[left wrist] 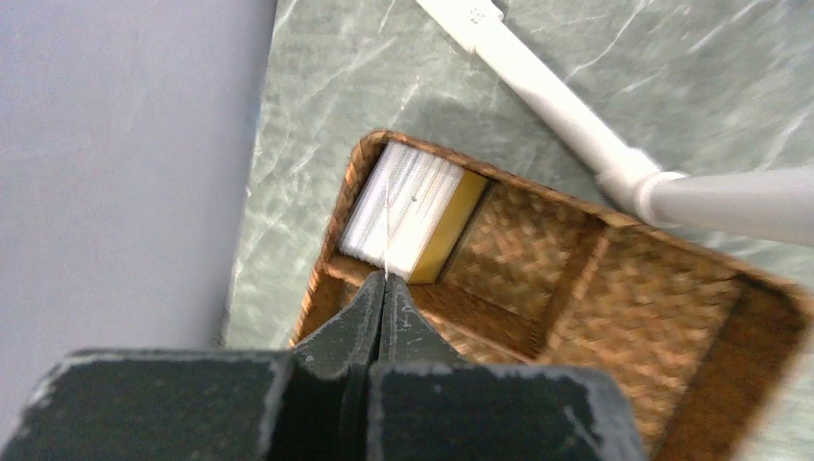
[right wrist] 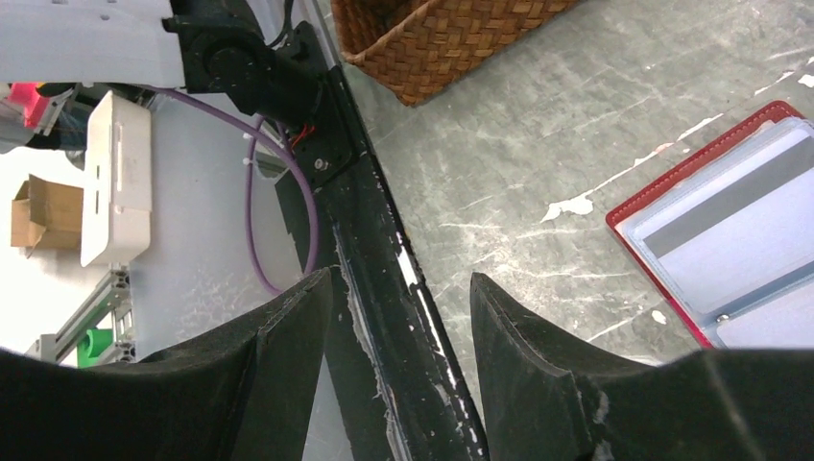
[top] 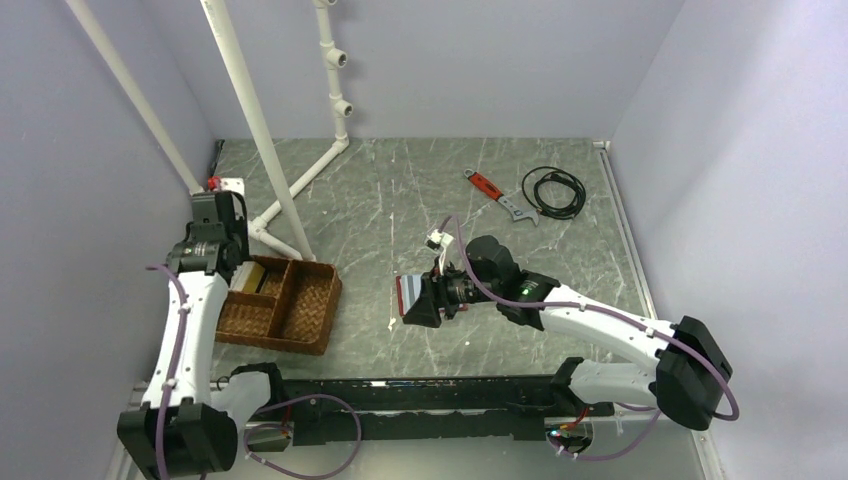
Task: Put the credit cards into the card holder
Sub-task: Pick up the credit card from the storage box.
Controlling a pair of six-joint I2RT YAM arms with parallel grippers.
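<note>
Several thin credit cards (left wrist: 408, 206) fill about half of one wicker tray (left wrist: 523, 252) compartment.

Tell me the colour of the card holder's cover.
The card holder has a red cover, clearest in the right wrist view.

Bright, even light; left wrist view slightly blurred.

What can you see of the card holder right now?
The card holder is a red-rimmed case lying open on the marbled table, inside facing up. It holds overlapping clear sleeves, and one shows a pale card with a grey stripe. In the right wrist view it lies to one side of the open right gripper, not between its fingers, and runs off the frame edge. From above the gripper overlaps it, so contact cannot be told.
</note>
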